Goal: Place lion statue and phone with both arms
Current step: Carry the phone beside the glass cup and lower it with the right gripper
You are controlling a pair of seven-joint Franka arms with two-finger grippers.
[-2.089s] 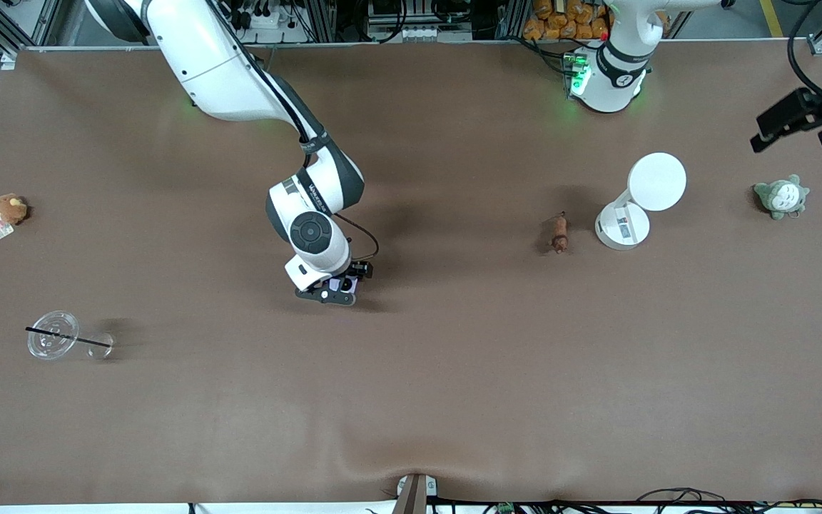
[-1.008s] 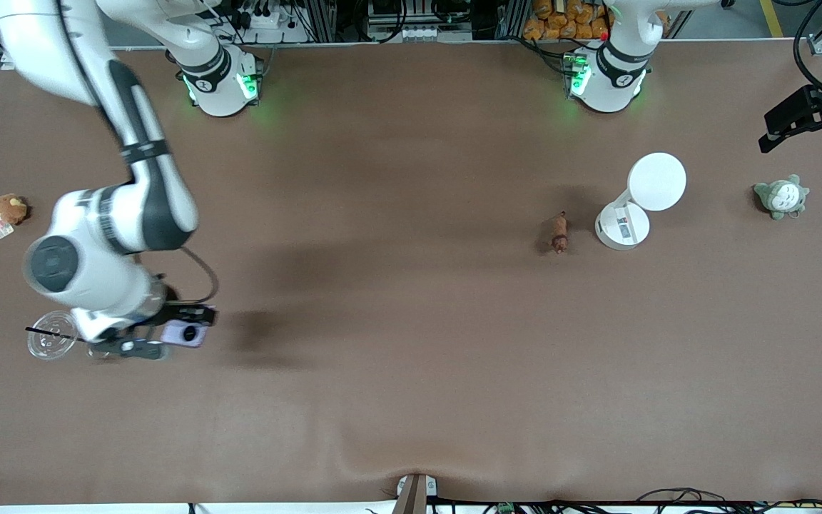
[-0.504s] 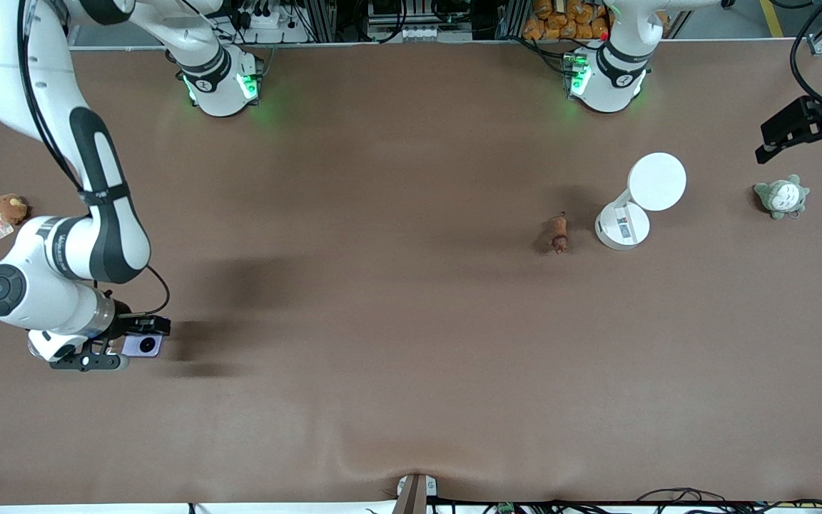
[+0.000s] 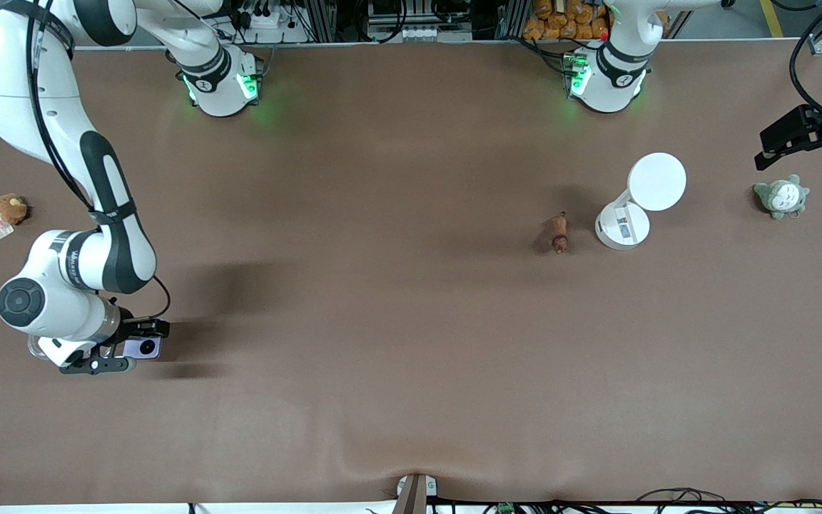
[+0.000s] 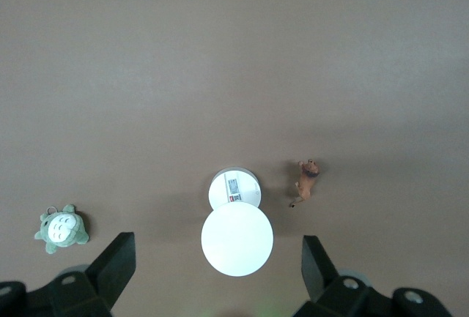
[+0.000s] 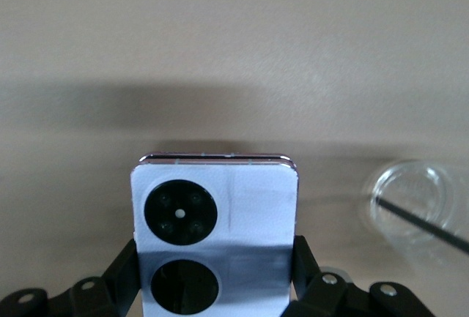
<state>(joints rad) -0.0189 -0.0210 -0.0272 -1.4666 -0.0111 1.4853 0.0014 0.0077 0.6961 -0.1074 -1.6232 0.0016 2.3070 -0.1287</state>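
Jaws pressed against both sides of the phone (image 6: 214, 233), the right gripper (image 4: 120, 351) holds the lavender flip phone face-up over the table (image 4: 411, 400) at the right arm's end, above the spot where a clear plastic cup (image 6: 419, 203) with a black straw lies. Two seconds earlier the same gripper was at mid-table with the phone; it has since swung the whole way across toward this end, and over the last half second it has barely shifted, which suggests the carry is over and the set-down is about to begin. The right wrist view shows the phone level, its two black camera circles up, the cup just beside it on the cloth.

The lion statue (image 4: 559, 235) has not moved in that time. It lies untouched toward the left arm's end, just beside a white stand with a round top (image 4: 638, 200). The left gripper (image 5: 218, 260), jaws spread wide and empty, hangs high above the statue and the stand, and the left arm appears to be waiting.

By this reading, the phone half of the job is close to done and the statue half not yet started. Well apart, a grey-green plush (image 4: 780, 195) sits near the left arm's edge of the table and a brown plush with a tag (image 4: 8, 210) near the right arm's.
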